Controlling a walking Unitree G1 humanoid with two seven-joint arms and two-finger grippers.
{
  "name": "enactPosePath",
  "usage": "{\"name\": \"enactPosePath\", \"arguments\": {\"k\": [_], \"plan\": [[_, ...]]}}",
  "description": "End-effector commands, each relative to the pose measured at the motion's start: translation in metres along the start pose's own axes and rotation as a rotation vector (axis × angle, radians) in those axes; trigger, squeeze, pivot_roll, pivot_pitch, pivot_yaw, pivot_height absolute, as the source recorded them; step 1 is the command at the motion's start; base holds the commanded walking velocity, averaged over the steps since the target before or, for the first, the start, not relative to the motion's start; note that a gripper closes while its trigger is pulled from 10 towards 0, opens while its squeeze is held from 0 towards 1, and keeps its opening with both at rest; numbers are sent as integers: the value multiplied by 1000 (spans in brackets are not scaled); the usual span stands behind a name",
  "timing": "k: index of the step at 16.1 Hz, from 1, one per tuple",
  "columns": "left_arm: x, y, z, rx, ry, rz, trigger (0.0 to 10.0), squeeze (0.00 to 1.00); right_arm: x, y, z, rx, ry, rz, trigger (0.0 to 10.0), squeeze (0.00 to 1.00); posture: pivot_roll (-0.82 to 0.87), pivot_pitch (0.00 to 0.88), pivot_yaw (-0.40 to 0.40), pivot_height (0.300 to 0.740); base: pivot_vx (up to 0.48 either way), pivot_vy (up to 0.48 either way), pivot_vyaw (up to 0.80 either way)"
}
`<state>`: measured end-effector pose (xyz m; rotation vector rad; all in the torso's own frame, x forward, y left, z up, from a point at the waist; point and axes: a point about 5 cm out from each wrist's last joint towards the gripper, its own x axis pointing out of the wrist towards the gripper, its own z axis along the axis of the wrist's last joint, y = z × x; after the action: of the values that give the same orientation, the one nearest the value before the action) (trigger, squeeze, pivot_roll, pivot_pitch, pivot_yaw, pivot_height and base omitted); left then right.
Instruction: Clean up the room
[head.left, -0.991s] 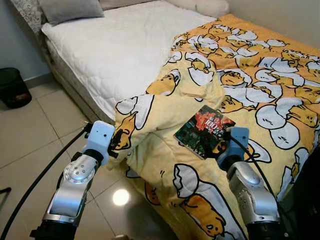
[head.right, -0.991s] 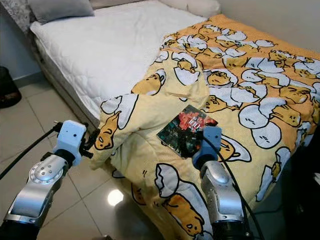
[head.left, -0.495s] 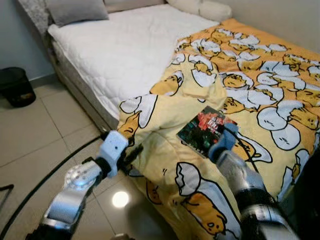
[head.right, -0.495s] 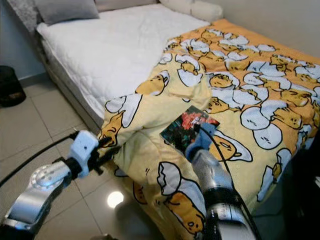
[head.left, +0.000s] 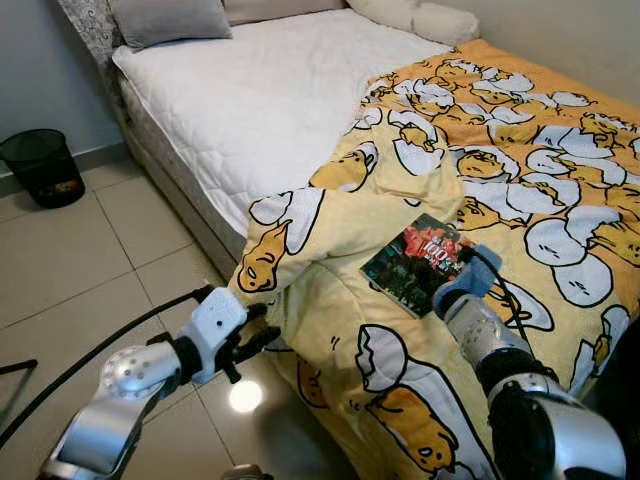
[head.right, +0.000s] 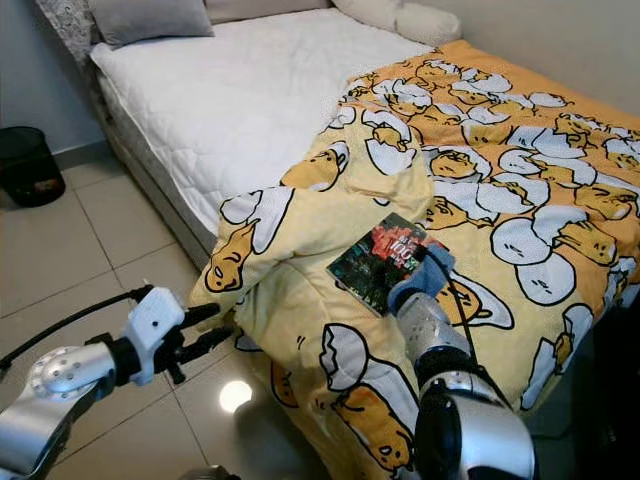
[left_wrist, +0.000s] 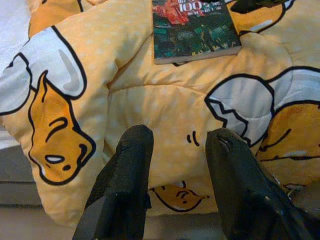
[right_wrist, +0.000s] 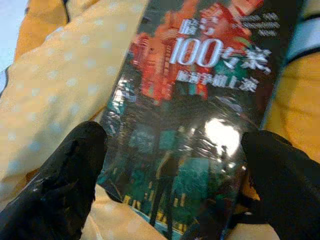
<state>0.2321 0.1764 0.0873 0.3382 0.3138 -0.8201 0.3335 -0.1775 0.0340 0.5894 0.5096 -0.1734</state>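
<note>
The book (head.left: 418, 263) is the landmark here: a dark, glossy paperback with red figures and white lettering on its cover, lying flat on the yellow egg-print duvet (head.left: 520, 190) near that cover's bunched lower edge.

Nearest the camera, the left gripper (head.left: 262, 335) is out over the tiled floor (head.left: 70, 290), well to the book's left and lower, just beside the duvet fold that hangs down the side of the bed. Its two black fingers (left_wrist: 131, 175) are spread apart with nothing between them, pointing at the hanging fabric; the left wrist view looks past them to the book higher up on the quilt.

The right gripper (right_wrist: 170, 185) is right at the book's near edge. In the right wrist view its fingers (right_wrist: 65, 180) stand wide apart, one at each side of the book's lower end, the glossy cover lying between them. Whether the tips touch the cover cannot be told. From the head camera, the blue wrist housing (head.left: 466, 285) sits against the book's right corner.

Beyond the book, the duvet spreads over the right part of the bed, leaving the white mattress (head.left: 260, 90) bare to the book's upper left. A grey pillow (head.left: 170, 18) and a cream pillow (head.left: 420, 15) lie at the far end. Far to the book's left, a black waste bin (head.left: 42, 165) stands on the floor by the wall.
</note>
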Motion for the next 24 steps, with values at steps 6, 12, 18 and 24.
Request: {"name": "enactPosePath", "arguments": {"k": [6,12,18,24], "plan": [[-10,0,13,2,-23,-77,10000,412,-2,-15,-13,74,37,-56,10000,0,207,0,26,740,0,0,0],[-26,-14,17,-27,-7,-134,10000,408,-1,-2,-22,169,60,13,10000,0,242,35,49,740,0,0,0],[-33,-29,17,-58,13,-140,10000,412,-5,-9,-46,145,172,-102,10000,0,276,113,29,740,0,0,0],[-40,-39,18,-83,31,-126,10000,408,-2,13,-46,383,135,-24,10000,0,291,163,6,740,0,0,0]]}}
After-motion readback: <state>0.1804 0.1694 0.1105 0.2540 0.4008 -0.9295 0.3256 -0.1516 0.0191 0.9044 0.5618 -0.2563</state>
